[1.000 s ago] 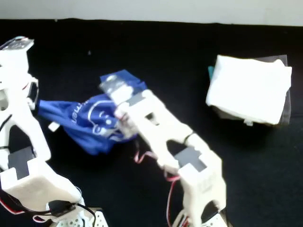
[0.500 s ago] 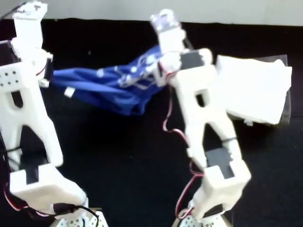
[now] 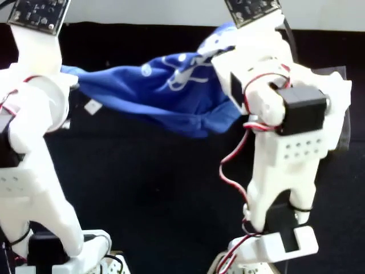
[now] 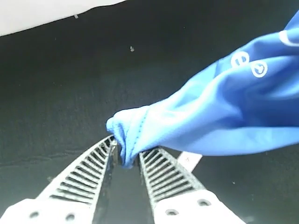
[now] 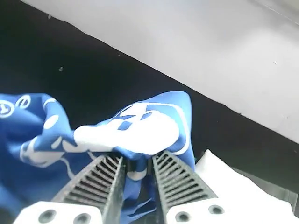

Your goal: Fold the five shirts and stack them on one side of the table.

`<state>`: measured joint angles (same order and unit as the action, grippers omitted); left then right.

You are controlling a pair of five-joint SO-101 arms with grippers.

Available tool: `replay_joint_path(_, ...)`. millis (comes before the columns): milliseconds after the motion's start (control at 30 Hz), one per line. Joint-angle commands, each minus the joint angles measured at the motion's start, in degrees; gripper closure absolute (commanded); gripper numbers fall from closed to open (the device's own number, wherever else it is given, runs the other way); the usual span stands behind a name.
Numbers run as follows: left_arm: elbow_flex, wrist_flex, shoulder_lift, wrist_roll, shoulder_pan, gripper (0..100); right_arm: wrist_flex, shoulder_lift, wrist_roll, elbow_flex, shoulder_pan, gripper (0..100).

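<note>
A blue shirt [image 3: 165,94] with white printing hangs in the air above a black counter [image 3: 142,194], stretched between two white robot arms. The left end effector [image 4: 125,150] is closed on a bunched corner of the cloth at the left of the scene, its two ribbed jaws pinching a small fold of blue fabric. The right end effector [image 5: 136,159] is likewise clamped on the shirt, at its far right end, with a printed white-and-blue fold gathered between its jaws. Both grips sit high, so the fabric sags in the middle like a hammock, and no part of it appears to touch the counter. A small white tag [image 3: 91,106] dangles from the lower edge near the left arm.

Holding the shirt raised by two separated points looks meant to let it fall open and shed its crumples, so that it can be laid flat for folding. It is not yet spread evenly: the cloth is twisted and bunched toward the right grip.

At the right of the counter, partly behind the right arm, lies a stack of folded shirts [image 5: 224,186] with a white one on top. Judging from that stack, the task seems well along, and the right side is likely where this blue shirt will end up once folded.
</note>
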<state>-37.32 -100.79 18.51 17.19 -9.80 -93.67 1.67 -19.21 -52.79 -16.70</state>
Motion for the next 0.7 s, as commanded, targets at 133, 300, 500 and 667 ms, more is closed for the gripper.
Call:
replay_joint_path(133, 13.8, 1.0, -3.6, -0.5, -3.8, 99, 6.3, -13.2, -0.5, 10.5, -2.9, 95.6)
replay_joint_path(300, 23.0, 7.6, -7.4, -0.2, -11.1, 99, 11.0, -25.2, 4.7, 10.6, -4.5, 81.0)
replay_joint_path(500, 30.1, 16.4, -12.4, -0.1, -18.6, 99, -2.2, -27.1, 4.7, 0.9, -5.6, 80.7)
replay_joint_path(667, 30.7, 22.2, -17.8, -0.1, -21.2, 99, -7.5, -23.3, 0.4, 1.2, -8.6, 80.7)
